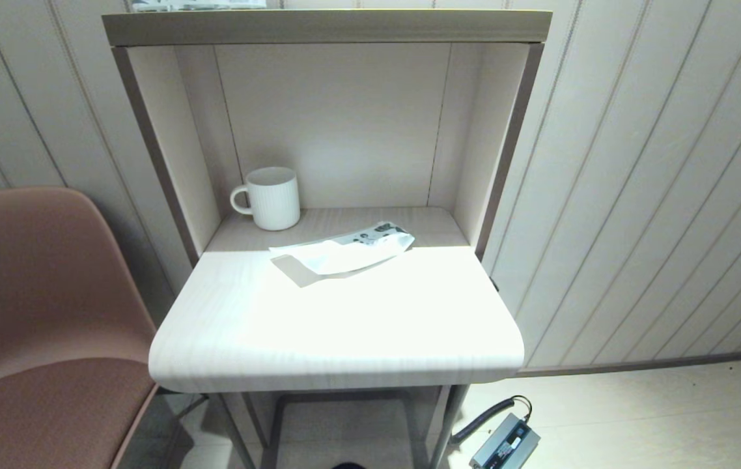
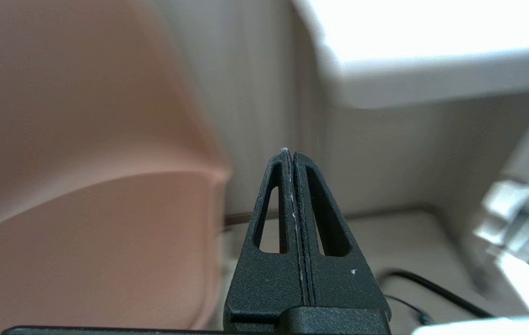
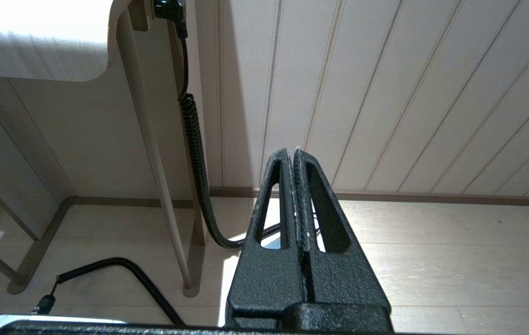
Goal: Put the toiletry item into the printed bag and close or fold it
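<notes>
The printed bag point(image 1: 344, 251) lies flat on the white table point(image 1: 338, 326), its dark floral end toward the right, just in front of the alcove. The toiletry item does not show on its own in any view. Neither arm reaches into the head view. My left gripper point(image 2: 291, 151) is shut on nothing and hangs low beside the pink chair, below the table's edge. My right gripper point(image 3: 294, 150) is shut too, empty, low near the floor to the right of the table's leg.
A white ribbed mug point(image 1: 269, 198) stands at the back left of the alcove. A pink chair point(image 1: 38, 312) is close to the table's left side. A coiled black cable point(image 3: 195, 153) and a grey power box point(image 1: 506, 444) are on the floor at the right.
</notes>
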Robot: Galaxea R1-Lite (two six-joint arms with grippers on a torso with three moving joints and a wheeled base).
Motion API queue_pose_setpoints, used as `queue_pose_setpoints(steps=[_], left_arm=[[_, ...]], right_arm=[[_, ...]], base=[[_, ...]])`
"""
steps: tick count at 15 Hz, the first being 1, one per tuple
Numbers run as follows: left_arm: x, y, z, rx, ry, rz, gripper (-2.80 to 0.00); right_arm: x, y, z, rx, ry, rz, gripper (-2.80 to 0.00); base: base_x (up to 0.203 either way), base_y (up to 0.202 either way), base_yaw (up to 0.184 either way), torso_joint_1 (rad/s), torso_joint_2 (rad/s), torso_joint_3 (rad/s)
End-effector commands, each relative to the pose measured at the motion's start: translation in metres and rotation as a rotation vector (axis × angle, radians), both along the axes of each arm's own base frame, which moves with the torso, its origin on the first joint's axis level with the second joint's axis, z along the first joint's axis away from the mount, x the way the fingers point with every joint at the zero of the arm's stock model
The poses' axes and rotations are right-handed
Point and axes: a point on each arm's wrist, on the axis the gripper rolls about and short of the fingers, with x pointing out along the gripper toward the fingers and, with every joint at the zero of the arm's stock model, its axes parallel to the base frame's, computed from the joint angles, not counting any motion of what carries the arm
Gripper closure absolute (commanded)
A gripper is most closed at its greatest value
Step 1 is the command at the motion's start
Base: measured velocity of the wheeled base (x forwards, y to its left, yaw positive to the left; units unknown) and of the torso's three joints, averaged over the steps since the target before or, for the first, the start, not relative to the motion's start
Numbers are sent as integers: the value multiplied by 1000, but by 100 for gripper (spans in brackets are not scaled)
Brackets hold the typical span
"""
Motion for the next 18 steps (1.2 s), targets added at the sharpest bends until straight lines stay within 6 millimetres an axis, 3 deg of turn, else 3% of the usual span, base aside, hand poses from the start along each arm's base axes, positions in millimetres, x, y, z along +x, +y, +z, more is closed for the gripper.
queue_pose_setpoints(steps=[1,6,18], left_arm=[[3,0,-6,2,4,12,0],[3,1,-5,-123,-2,40,0],[3,1,-5,-127,-4,43,0]], right_arm=[[0,0,0,0,0,0,0],[0,0,0,21,0,-11,0],[0,0,0,27,-2,-6,0]], base=[[0,0,0,0,0,0],[0,0,0,0,0,0],[0,0,0,0,0,0]])
